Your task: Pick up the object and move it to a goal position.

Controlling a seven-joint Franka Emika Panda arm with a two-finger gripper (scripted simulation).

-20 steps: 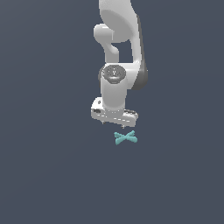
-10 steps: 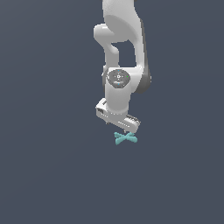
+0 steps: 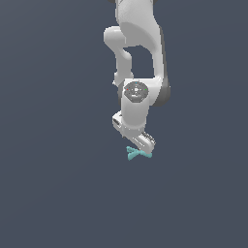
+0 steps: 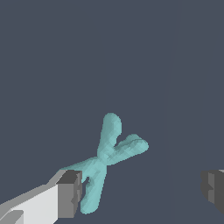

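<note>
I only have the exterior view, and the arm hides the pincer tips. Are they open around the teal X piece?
Observer: Yes, the wrist view shows the pincer open, a wide gap between its fingers.
Operator: Is the teal X piece between them?
Observer: Partly. The teal X piece sits off-centre, its lower arms right beside one finger.
Operator: And the other finger?
Observer: The other finger stands well clear, bare floor between it and the piece.

Gripper jaws spread wide, w/ teal X-shaped piece lying btwn the fingers, close to one pad and well apart from the other. In exterior view, dark flat surface all round the piece; only the arm's own wrist sits directly above it.
</note>
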